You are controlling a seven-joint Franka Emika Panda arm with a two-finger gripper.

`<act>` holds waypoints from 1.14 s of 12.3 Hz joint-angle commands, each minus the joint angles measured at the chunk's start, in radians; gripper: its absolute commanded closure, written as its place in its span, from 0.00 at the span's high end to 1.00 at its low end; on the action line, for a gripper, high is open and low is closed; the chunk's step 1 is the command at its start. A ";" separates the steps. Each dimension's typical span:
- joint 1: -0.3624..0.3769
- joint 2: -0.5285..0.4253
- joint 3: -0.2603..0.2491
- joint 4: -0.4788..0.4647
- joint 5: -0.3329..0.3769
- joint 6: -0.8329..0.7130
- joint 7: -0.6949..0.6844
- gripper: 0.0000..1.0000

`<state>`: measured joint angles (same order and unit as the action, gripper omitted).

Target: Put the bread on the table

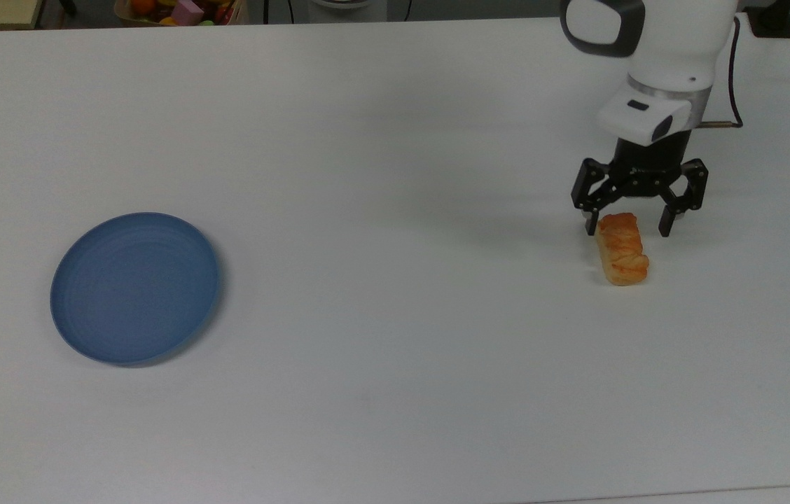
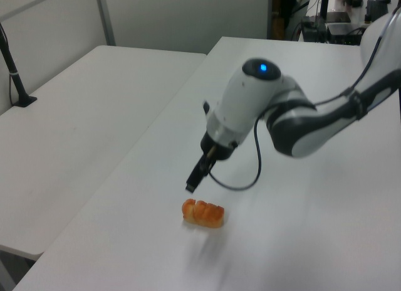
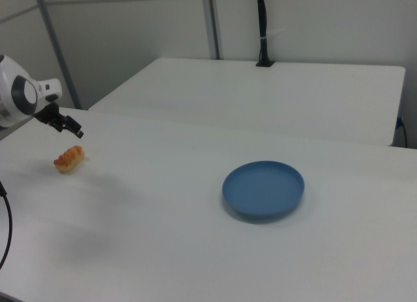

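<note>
The bread (image 1: 622, 249) is lying flat on the white table (image 1: 395, 140), on the top view's right side, with its long axis running near to far in the top view. The gripper (image 1: 631, 229) is hanging above the bread's far end with its two black fingers (image 1: 668, 225) spread wide apart, one on each side of that end in the top view, and nothing is sitting between them. In the left view the gripper (image 2: 192, 185) is hovering clear of the bread (image 2: 203, 213), with bare table showing between its fingertip and the pastry, so the two are not touching. In the right view the bread (image 3: 69, 159) is resting on the table (image 3: 195, 250) at the right view's left, just below and beside the gripper (image 3: 73, 131), which is tilting out from the white arm. The blue plate (image 1: 134, 288) is sitting well apart from the bread, over on the top view's left; in the right view the blue plate (image 3: 263, 189) is lying near the middle of the table. A dark cable (image 2: 241, 178) is looping from the wrist above the table in the left view.
</note>
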<state>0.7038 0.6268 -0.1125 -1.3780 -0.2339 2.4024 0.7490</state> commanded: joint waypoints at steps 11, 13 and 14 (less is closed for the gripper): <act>-0.392 -0.479 -0.004 -0.203 0.197 -0.466 -0.658 1.00; -0.470 -0.550 -0.003 -0.237 0.203 -0.572 -0.773 1.00; -0.509 -0.571 -0.001 -0.248 0.203 -0.618 -0.827 1.00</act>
<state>0.2624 0.1467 -0.1221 -1.5414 -0.0529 1.8580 0.0417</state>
